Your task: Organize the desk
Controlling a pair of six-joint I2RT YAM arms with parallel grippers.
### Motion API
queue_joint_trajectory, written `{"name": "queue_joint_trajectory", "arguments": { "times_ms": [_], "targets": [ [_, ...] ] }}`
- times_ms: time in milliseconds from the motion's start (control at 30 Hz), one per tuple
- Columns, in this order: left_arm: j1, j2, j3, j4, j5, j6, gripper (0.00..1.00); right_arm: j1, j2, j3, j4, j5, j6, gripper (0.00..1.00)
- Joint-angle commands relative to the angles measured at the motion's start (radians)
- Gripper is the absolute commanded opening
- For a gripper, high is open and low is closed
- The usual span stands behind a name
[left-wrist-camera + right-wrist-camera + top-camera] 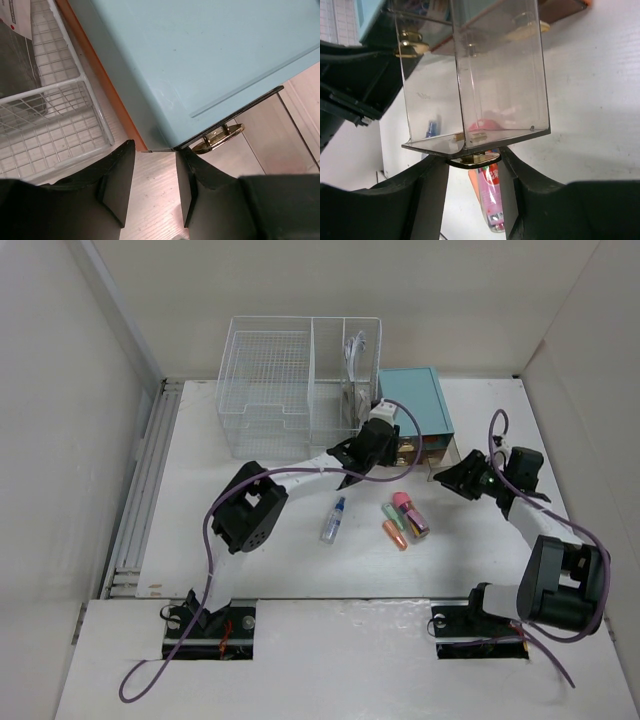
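Observation:
The white desk (pixel 270 565) holds a teal box (pixel 412 400) with clear drawers at the back. My left gripper (pixel 385 438) is open and empty at the box's front left corner (pixel 165 142); its right finger (pixel 187 180) touches the bottom edge, next to a brass handle (pixel 220 137). My right gripper (pixel 452 476) is opening at the brass handle (pixel 472 160) of a clear drawer (pixel 475 75), which is pulled out of the box (pixel 440 454). In the wrist views the left gripper (pixel 155 150) is over bare desk and the right gripper (pixel 473 165) is under the drawer front.
A white wire-mesh basket (pixel 290 375) stands left of the box and shows in the left wrist view (pixel 45 125). On the desk in front lie a small blue bottle (pixel 333 520), a pink tube (pixel 410 512), a green marker (pixel 391 514) and an orange marker (pixel 396 536).

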Motion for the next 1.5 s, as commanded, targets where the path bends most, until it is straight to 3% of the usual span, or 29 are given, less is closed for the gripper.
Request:
{"name": "queue_joint_trajectory", "arguments": {
  "times_ms": [0,133,300,700,933,967,1033,1100,1167,1200,1233,1267,1333,1433,1467],
  "targets": [
    [0.017,0.001,0.068,0.018,-0.022,0.019,0.35,-0.008,-0.019,0.033,-0.106,-0.018,-0.11,0.46],
    [0.026,0.001,0.068,0.017,-0.022,0.019,0.35,-0.008,0.001,0.07,-0.198,-0.043,-0.164,0.55],
    [0.026,-0.02,0.039,0.017,-0.012,0.019,0.39,-0.008,0.001,0.079,-0.236,-0.121,-0.195,0.75],
    [-0.034,-0.147,-0.109,0.059,-0.012,0.029,0.42,-0.021,-0.146,0.136,-0.451,-0.219,-0.31,0.76],
    [-0.147,-0.304,-0.206,0.06,-0.122,-0.004,0.43,0.044,-0.203,0.205,-0.516,-0.271,-0.388,0.59],
    [-0.161,-0.331,-0.225,0.06,-0.143,-0.013,0.43,0.082,-0.213,0.225,-0.538,-0.255,-0.411,0.53],
    [-0.192,-0.42,-0.265,0.031,-0.183,-0.031,0.43,0.128,-0.233,0.298,-0.563,-0.201,-0.498,0.27],
    [-0.204,-0.486,-0.334,-0.001,-0.245,-0.076,0.37,0.203,-0.261,0.344,-0.582,-0.086,-0.556,0.12],
    [-0.215,-0.595,-0.387,-0.053,-0.289,-0.115,0.2,0.254,-0.275,0.395,-0.582,0.015,-0.615,0.1],
    [-0.224,-0.633,-0.452,-0.068,-0.3,-0.135,0.16,0.302,-0.284,0.406,-0.573,0.114,-0.627,0.13],
    [-0.233,-0.714,-0.487,-0.085,-0.311,-0.18,0.15,0.321,-0.284,0.418,-0.572,0.144,-0.652,0.29],
    [-0.255,-0.758,-0.524,-0.114,-0.323,-0.207,0.15,0.344,-0.284,0.427,-0.572,0.173,-0.7,0.37],
    [-0.284,-0.848,-0.647,-0.139,-0.37,-0.264,0.32,0.421,-0.27,0.438,-0.586,0.305,-0.721,0.5],
    [-0.356,-1.069,-0.794,-0.2,-0.426,-0.417,0.66,0.543,-0.191,0.478,-0.641,0.455,-0.77,0.58],
    [-0.356,-1.107,-0.823,-0.2,-0.435,-0.418,0.7,0.573,-0.162,0.487,-0.658,0.494,-0.77,0.61]
  ]
}}
